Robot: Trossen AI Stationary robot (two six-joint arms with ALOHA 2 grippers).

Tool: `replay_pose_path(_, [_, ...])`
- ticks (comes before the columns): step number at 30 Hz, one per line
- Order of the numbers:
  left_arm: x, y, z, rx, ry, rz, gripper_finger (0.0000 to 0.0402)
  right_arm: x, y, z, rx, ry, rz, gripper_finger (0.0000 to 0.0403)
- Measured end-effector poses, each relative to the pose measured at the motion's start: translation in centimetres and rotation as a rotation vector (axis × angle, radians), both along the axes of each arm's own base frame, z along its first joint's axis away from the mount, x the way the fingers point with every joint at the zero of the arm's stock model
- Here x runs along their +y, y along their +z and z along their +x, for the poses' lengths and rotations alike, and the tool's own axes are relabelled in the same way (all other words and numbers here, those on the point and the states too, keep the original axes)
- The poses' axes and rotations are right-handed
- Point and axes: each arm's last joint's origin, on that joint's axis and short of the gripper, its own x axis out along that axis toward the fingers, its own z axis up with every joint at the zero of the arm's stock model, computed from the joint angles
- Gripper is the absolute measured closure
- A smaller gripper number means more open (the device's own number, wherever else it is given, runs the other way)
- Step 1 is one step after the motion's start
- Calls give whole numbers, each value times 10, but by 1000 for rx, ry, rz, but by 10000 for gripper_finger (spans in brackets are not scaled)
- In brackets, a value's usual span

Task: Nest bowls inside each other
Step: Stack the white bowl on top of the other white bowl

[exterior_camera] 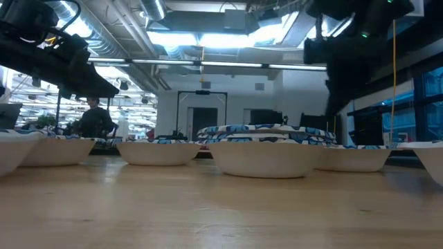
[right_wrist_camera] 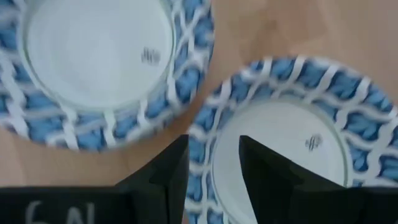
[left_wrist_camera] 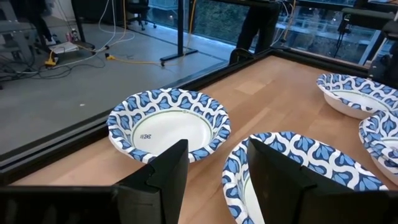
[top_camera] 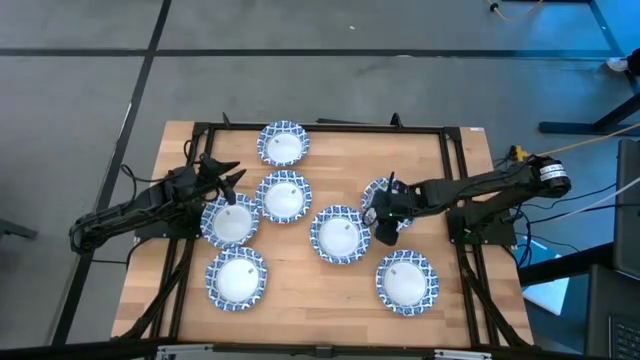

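1. The right gripper [right_wrist_camera: 213, 165], fingers apart, is moving above the rim of a shallow white bowl with blue-patterned rim [right_wrist_camera: 292, 143]; it should pinch squarely.
2. The neighbouring centre bowl [top_camera: 340, 234] is looking like the nesting target.
3. The left gripper [left_wrist_camera: 214, 168], parted, is hovering over the left-side bowl [top_camera: 231, 220].

Seven blue-rimmed bowls [top_camera: 283, 143] [top_camera: 283, 196] [top_camera: 232, 220] [top_camera: 237, 278] [top_camera: 340, 234] [top_camera: 407, 281] [top_camera: 376, 193] lie spread across my wooden tabletop [top_camera: 310, 295], one at the far edge, two nearest the front, the rest clustered mid-table.

Seven blue-rimmed white bowls [top_camera: 283, 143] visible; upright; spread across table
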Motion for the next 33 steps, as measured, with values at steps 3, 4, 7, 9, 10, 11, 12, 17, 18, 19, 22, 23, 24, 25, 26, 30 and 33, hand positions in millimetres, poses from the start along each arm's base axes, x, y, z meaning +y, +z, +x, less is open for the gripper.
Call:
replay_pose_path(3, [0, 0, 0, 1, 2, 1, 241, 8, -9, -7, 37, 0, 10, 260])
replay_pose_path(4, [0, 0, 0, 0, 3, 1, 241, 11, -12, -8, 36, -30, 26, 260])
replay_pose_path(7, [0, 0, 0, 1, 3, 1, 241, 15, -22, -16, 63, -91, 60, 260])
replay_pose_path(9, [0, 0, 0, 1, 3, 1, 241, 17, -28, -19, 81, -99, 66, 260])
replay_pose_path(10, [0, 0, 0, 2, 3, 2, 241, 18, -30, -21, 85, -113, 75, 260])
replay_pose_path(11, [0, 0, 0, 4, 2, 4, 241, 18, -32, -22, 90, -127, 82, 260])
replay_pose_path(12, [0, 0, 0, 5, 2, 6, 241, 19, -33, -24, 96, -142, 86, 260])
replay_pose_path(17, [0, 0, 0, 4, 2, 6, 241, 20, -36, -25, 101, -123, 77, 252])
replay_pose_path(18, [0, 0, 0, 4, 2, 6, 241, 21, -35, -25, 101, -110, 71, 246])
replay_pose_path(19, [0, 0, 0, 4, 2, 6, 241, 21, -35, -25, 100, -104, 68, 239])
replay_pose_path(22, [0, 0, 0, 4, 3, 6, 241, 21, -33, -23, 83, -79, 61, 212])
replay_pose_path(23, [0, 0, 0, 5, 3, 6, 241, 21, -33, -23, 85, -78, 61, 203])
replay_pose_path(24, [0, 0, 0, 4, 3, 6, 241, 21, -33, -23, 86, -79, 61, 195])
replay_pose_path(25, [0, 0, 0, 4, 3, 6, 241, 21, -33, -23, 85, -81, 61, 187])
replay_pose_path(26, [0, 0, 0, 4, 3, 6, 241, 21, -33, -23, 82, -80, 62, 181])
replay_pose_path(30, [0, 0, 0, 1, 4, 1, 241, 22, -32, -19, 40, -82, 74, 167])
replay_pose_path(33, [0, 0, 0, 0, 4, 1, 241, 23, -30, -13, -21, -81, 84, 165])
